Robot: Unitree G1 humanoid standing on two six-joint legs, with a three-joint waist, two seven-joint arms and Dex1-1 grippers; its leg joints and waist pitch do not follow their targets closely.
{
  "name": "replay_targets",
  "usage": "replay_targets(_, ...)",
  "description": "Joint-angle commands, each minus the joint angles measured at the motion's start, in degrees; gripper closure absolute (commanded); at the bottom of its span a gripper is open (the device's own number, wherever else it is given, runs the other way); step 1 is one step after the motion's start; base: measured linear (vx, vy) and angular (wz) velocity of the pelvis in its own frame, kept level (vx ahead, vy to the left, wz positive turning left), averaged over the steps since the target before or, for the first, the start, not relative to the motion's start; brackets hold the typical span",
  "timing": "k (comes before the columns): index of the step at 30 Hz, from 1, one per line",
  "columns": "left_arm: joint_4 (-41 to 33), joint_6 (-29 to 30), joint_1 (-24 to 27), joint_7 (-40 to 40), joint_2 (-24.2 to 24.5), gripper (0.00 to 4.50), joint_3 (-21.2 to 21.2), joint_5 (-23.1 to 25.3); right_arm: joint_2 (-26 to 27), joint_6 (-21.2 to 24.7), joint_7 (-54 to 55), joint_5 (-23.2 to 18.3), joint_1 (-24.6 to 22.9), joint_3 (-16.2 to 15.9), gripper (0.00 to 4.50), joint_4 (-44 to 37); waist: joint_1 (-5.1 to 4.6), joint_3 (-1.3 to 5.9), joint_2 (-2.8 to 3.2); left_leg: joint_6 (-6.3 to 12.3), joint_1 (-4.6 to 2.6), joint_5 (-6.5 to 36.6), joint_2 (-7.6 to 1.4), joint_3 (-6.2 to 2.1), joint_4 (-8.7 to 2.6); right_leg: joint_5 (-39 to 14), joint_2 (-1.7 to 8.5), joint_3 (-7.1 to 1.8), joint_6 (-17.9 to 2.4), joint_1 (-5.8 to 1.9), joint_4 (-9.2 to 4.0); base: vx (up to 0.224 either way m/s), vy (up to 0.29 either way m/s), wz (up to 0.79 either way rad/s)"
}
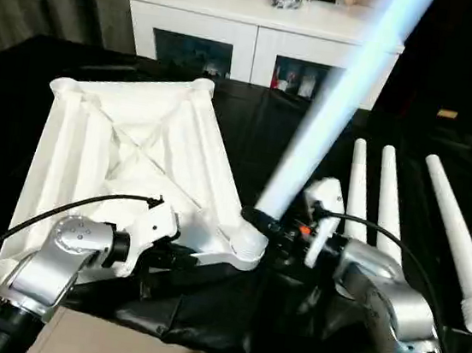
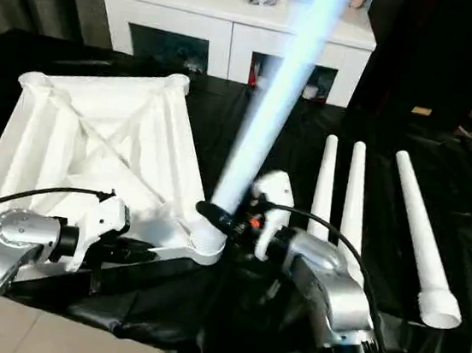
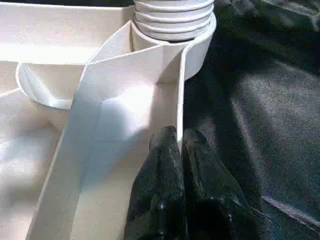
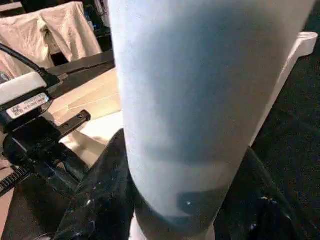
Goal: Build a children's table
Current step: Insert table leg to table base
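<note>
One leg going into a corner socket, three waiting.

You have the right gripper (image 1: 275, 226), fingers closed round the base of the leg (image 1: 334, 111), standing it in the near socket (image 1: 245, 240) of the upturned tabletop (image 1: 135, 155) on the black-covered desk (image 1: 251, 127). Keep it square to the threads while turning. Your left gripper (image 3: 177, 150), fingers shut, pins the tabletop's rim. Three spare legs (image 1: 388, 199) lie beside it.

The two eye views look down from up high, side by side, and both see the tabletop (image 1: 128, 146) at the left of the frame. The left wrist view sits very close to its rim. The right wrist view looks up one leg (image 4: 200, 100), almost touching.
</note>
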State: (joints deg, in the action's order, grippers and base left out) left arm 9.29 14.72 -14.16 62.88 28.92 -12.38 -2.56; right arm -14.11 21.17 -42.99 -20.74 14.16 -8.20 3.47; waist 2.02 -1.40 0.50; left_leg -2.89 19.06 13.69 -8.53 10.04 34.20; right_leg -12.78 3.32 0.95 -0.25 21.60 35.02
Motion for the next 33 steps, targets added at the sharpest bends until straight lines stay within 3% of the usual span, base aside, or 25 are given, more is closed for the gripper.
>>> replay_targets(1, -0.74, -0.3, -1.19, -2.44, -0.59, 4.5, 2.24, -2.41, -3.06, 4.1, 0.92, 5.33, -5.82, -4.32, 2.68, 2.33, 0.35, 1.36, 0.15, 0.95, 0.44, 10.33, -4.51, -1.87, -5.33, -7.49, 4.82, -2.77, -12.37, -1.63, -4.32, 0.0, 0.0, 0.0)
replay_targets(4, -0.5, -0.32, -1.58, -2.4, -0.6, 4.5, 2.21, -2.39, -3.73, 4.0, 0.53, 6.31, -6.69, -5.75, 2.68, 0.23, 0.44, 1.39, 0.29, 1.51, 0.41, 9.54, -4.46, -1.8, -5.25, -5.74, 4.81, -2.73, -12.61, -1.61, -4.24, 0.0, 0.0, 0.0)
replay_targets(8, -0.72, -0.2, -1.86, -2.33, -0.65, 4.5, 2.08, -2.23, -4.78, 4.57, -0.24, 7.96, -6.09, -9.21, 2.68, -2.26, 0.4, 1.14, 0.02, 0.58, 0.37, 12.73, -4.59, -1.95, -5.6, -11.62, 4.89, -2.83, -11.75, -1.39, -4.67, 0.0, 0.0, 0.0)
replay_targets(9, -0.79, -0.17, -1.88, -2.33, -0.66, 4.5, 2.07, -2.21, -4.93, 4.8, -0.38, 8.24, -5.75, -9.81, 2.68, -2.42, 0.41, 1.12, 0.17, 0.45, 0.34, 13.0, -4.59, -2.0, -5.64, -12.03, 4.92, -2.84, -11.7, -1.34, -4.64, 0.0, 0.0, 0.0)
replay_targets(10, -0.96, -0.11, -1.83, -2.37, -0.66, 4.5, 2.06, -2.17, -5.14, 5.29, -0.92, 8.52, -5.14, -10.87, 2.68, -2.74, 0.35, 1.12, -0.17, 0.43, 0.31, 13.35, -4.59, -1.96, -5.64, -12.48, 4.92, -2.85, -11.51, -1.3, -4.74, 0.0, 0.0, 0.0)
replay_targets(15, -1.97, 0.29, -1.24, -2.24, -0.25, 4.5, 2.31, -2.32, -4.92, 6.95, -2.22, 9.28, -1.72, -13.72, 2.68, -1.53, 0.36, 0.99, -0.39, 0.67, 0.46, 13.06, -4.58, -2.06, -5.7, -13.92, 5.06, -2.95, -10.98, -1.24, -4.77, 0.0, 0.0, 0.0)
replay_targets(22, -1.61, 0.18, -1.38, -1.96, 0.09, 4.5, 2.36, -2.31, -3.26, 6.42, -3.35, 10.95, 2.19, -14.48, 2.68, 6.02, -0.14, 0.98, -0.3, -0.09, 0.47, 14.17, -4.55, -2.15, -5.73, -13.71, 5.01, -2.94, -11.61, -1.06, -4.59, 0.0, 0.0, 0.0)
replay_targets(23, -1.4, 0.13, -1.54, -1.91, 0.08, 4.5, 2.33, -2.29, -3.12, 6.03, -3.43, 11.23, 2.71, -14.6, 2.68, 7.48, -0.21, 0.93, -0.3, -0.17, 0.68, 14.33, -4.54, -2.29, -5.82, -14.62, 5.12, -2.9, -11.39, -1.27, -4.67, 0.0, 0.0, 0.0)
replay_targets(30, 1.42, -0.89, -3.71, -1.77, -0.18, 4.5, 1.9, -1.85, -2.34, 4.99, -3.56, 12.01, 3.88, -14.5, 2.68, 12.68, -0.39, 0.75, -0.05, -1.33, 0.1, 18.34, -4.54, -2.3, -5.97, -19.23, 4.97, -3.06, -10.38, -0.63, -5.22, 0.0, 0.0, 0.0)
replay_targets(33, 1.98, -0.94, -4.34, -1.91, -0.45, 4.5, 1.78, -1.74, -2.18, 4.64, -3.6, 12.2, 4.03, -14.37, 2.68, 13.33, -0.33, 0.59, -0.2, -1.48, -0.1, 20.05, -4.57, -2.33, -6.02, -22.47, 5.08, -3.16, -9.69, -0.31, -5.55, 0.0, 0.0, 0.0)
